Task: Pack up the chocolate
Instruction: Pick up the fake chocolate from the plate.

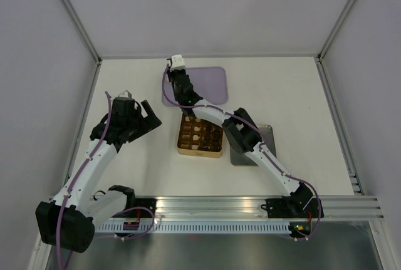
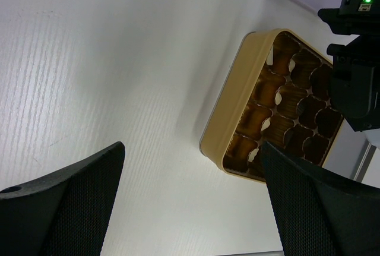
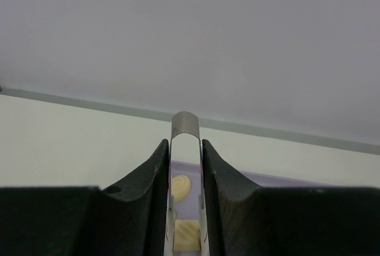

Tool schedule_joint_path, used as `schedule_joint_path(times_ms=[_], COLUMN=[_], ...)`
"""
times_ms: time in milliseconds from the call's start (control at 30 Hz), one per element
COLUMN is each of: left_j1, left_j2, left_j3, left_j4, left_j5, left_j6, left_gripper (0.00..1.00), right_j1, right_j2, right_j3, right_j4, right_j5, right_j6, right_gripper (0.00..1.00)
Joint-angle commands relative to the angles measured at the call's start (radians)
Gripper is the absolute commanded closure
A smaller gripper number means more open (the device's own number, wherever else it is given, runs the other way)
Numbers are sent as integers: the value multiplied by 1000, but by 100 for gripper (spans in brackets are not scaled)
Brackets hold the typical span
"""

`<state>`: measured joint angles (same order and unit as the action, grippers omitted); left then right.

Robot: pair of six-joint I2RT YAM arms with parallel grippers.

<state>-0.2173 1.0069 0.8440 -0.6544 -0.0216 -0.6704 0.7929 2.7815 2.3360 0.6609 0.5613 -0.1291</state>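
Note:
My right gripper point(image 3: 184, 146) is shut on the metal tweezers point(image 3: 186, 126), whose bent end sticks up between the fingers. Below, a pale cream square chocolate point(image 3: 187, 236) sits between the tweezer arms; whether it is pinched I cannot tell. Another pale rounded piece point(image 3: 180, 187) lies behind it on the purple tray point(image 3: 267, 179). In the top view the right gripper point(image 1: 177, 76) hangs over the left end of the purple tray point(image 1: 210, 82). The gold gridded tin point(image 1: 200, 136) lies mid-table with a few pale pieces in its cups. My left gripper point(image 1: 150, 116) is open beside the tin point(image 2: 237, 119), its fingers point(image 2: 65, 196) holding nothing.
A grey flat plate point(image 1: 263, 135) lies right of the tin, under the right forearm. The right arm's dark body point(image 2: 356, 60) hangs over the tin's far side. Grey walls close the table at back and sides.

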Motion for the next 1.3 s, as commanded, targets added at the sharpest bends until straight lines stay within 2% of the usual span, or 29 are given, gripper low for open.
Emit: schedule_joint_path(times_ms=[0,200,300,667,1000,1167,1267], left_j1=[9,9,10,13,13,13,13], left_j2=[-19,-19,-17,7,6,1,-2], left_j3=[3,9,9,9,1,0,-5], left_j4=[27,27,27,35,36,39,44], left_j5=[17,17,17,64,78,86,92], left_j6=[35,38,40,48,58,63,68], left_gripper=[0,0,0,0,0,0,0], right_j1=[8,9,8,8,-7,-7,-9], right_j2=[-56,-195,-284,-611,-864,-967,-997], right_j3=[-44,-245,-433,-866,-1208,-1293,-1331], right_j4=[69,196,301,511,536,471,457], right_j5=[0,-31,-58,-172,-429,-635,-696], right_j6=[-49,-81,-78,-24,103,109,109], right_gripper=[75,77,78,78,79,78,78])
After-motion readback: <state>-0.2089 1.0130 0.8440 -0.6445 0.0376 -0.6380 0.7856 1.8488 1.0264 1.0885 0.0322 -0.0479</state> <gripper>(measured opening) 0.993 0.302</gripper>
